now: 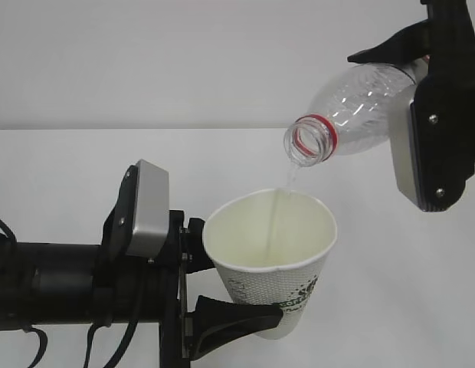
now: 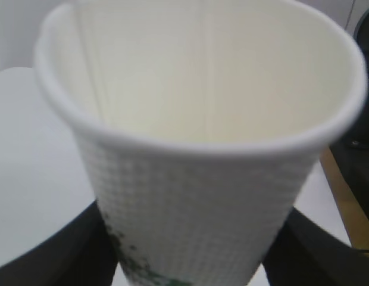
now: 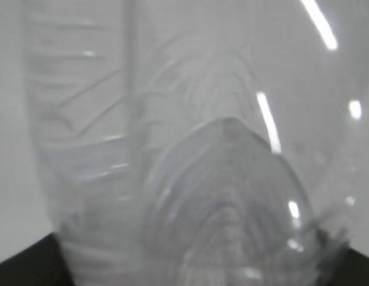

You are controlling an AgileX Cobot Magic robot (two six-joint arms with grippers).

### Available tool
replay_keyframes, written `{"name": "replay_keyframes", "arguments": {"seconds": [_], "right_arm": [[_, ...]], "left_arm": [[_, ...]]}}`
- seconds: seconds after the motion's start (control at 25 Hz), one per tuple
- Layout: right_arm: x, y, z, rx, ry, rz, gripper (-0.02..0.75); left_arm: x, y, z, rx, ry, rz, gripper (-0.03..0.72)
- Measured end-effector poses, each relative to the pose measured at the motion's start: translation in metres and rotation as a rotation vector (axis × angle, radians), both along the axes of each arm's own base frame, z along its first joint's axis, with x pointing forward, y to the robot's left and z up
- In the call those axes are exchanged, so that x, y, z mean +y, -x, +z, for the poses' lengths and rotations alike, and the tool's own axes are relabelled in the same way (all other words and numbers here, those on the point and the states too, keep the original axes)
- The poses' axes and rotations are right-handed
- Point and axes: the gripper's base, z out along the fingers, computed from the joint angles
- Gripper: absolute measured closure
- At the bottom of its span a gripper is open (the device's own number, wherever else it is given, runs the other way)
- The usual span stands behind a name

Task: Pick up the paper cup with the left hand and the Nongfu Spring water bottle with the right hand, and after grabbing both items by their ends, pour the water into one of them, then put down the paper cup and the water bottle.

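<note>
The Nongfu Spring water bottle [image 1: 352, 111] is tipped past level, its long axis running from upper right down to lower left, with the open mouth and red neck ring pointing down and left over the paper cup [image 1: 272, 261]. Its rear part sits inside the right end effector [image 1: 421, 92], which is clamped on it high at the right of the exterior view; the neck juts out to the left of the grey plate. In the right wrist view the clear ribbed bottle wall [image 3: 190, 167] fills the frame.

The cup stands upright, mouth up, tapering downward, just below and left of the bottle mouth and not touching it. The left end effector [image 1: 214, 287] grips it low on its side, dark fingers [image 2: 303, 250] on both flanks of the dimpled wall [image 2: 196, 214].

A thin stream of water [image 1: 280, 211] falls from the bottle mouth into the cup, and a pale pool lies on the cream inside. Below is the white table [image 1: 61, 176].
</note>
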Motion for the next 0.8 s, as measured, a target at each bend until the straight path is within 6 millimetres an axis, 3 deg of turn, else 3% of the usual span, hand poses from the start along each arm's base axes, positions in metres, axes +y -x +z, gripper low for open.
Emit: {"name": "replay_keyframes", "arguments": {"seconds": [0.8], "right_arm": [[-0.0002,-0.0001,0.0000,-0.003,0.006,0.000,0.260]], "left_arm": [[0.0000,0.0000,-0.0005,-0.001,-0.001,0.000,0.195]]}}
